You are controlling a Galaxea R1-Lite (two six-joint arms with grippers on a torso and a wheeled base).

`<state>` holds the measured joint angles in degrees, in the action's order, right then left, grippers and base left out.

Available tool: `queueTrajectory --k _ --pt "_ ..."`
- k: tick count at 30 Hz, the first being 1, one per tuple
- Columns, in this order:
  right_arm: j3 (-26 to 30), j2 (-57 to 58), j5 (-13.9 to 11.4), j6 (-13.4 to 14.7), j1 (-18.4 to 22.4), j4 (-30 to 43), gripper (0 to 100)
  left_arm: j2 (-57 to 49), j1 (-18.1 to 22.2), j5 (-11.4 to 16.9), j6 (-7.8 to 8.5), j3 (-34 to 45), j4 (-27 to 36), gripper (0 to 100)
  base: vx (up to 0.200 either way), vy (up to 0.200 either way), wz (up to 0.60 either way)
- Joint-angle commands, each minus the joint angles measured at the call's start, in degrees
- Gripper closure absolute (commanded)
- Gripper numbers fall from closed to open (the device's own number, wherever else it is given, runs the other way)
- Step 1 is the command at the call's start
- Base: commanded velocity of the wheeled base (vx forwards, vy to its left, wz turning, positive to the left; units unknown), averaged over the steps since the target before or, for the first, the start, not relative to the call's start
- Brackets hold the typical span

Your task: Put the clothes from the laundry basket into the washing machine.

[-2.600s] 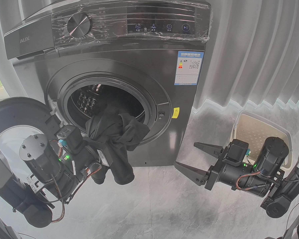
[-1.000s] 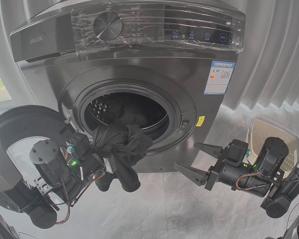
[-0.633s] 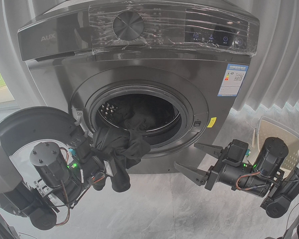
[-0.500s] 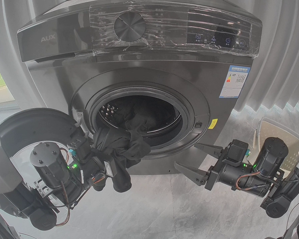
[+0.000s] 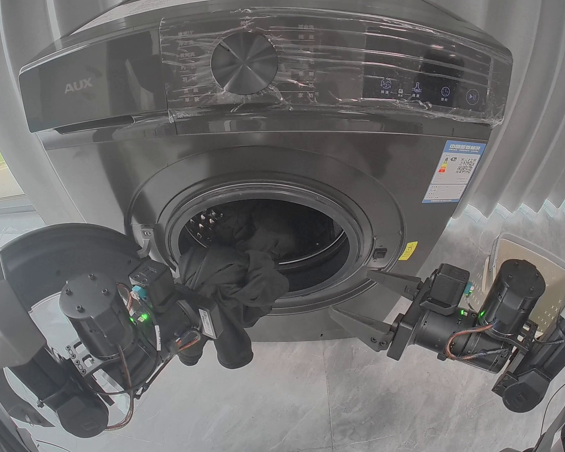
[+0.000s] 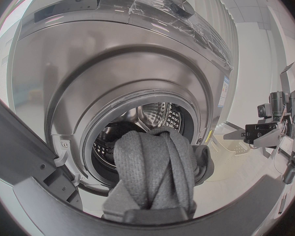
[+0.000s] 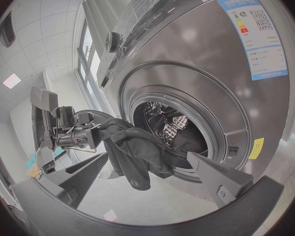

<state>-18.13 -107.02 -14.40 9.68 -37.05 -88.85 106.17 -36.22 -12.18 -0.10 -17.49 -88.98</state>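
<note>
My left hand (image 5: 215, 302) grips a dark garment (image 5: 248, 280).
It hangs at seven o'clock of the washing machine (image 5: 263, 152) mouth; my right hand (image 5: 351, 293) is spread open at four o'clock.

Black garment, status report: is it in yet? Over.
Left hand shut on black garment, draped at washing machine opening, not fully inside. Right hand open, empty. Door open, nothing blocking.

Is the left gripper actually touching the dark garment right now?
Touching. The left wrist view shows the dark garment clamped in the left gripper, cloth bunched between its jaws.
</note>
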Motion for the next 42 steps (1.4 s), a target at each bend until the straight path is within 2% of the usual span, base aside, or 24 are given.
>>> queueTrajectory --k 1,4,10,25,31,35,38,42 --pt "0.0 0.1 0.0 0.0 -0.1 0.0 0 0.3 0.0 0.0 0.01 0.0 -0.1 100 0.0 0.0 0.0" --pt "0.0 0.1 0.0 0.0 -0.1 0.0 0 0.4 0.0 0.0 0.01 0.0 -0.1 100 0.0 0.0 0.0" --pt "0.0 0.1 0.0 0.0 -0.1 0.0 0 0.4 0.0 0.0 0.01 -0.1 -0.1 100 0.0 0.2 0.0" --pt "0.2 0.1 0.0 0.0 0.0 0.0 0 1.0 -2.5 -0.6 0.1 1.0 -0.1 100 0.0 0.0 0.0" --pt "0.2 0.1 0.0 0.0 0.0 0.0 0 1.9 -2.8 -0.6 0.01 1.0 -0.1 100 0.2 0.0 0.0" --pt "0.3 0.1 0.0 0.0 0.0 0.0 0 2.0 -3.8 -0.6 -0.08 1.1 -0.1 100 0.0 0.0 0.0" --pt "1.6 0.8 0.2 0.0 -0.4 0.0 0 2.4 -7.4 -0.6 -1.05 0.3 -0.1 100 0.0 0.0 0.0" --pt "4.2 2.9 0.4 -0.2 0.3 0.0 0 7.0 -9.2 -0.7 -1.57 -1.7 -0.1 100 0.0 0.0 0.0"
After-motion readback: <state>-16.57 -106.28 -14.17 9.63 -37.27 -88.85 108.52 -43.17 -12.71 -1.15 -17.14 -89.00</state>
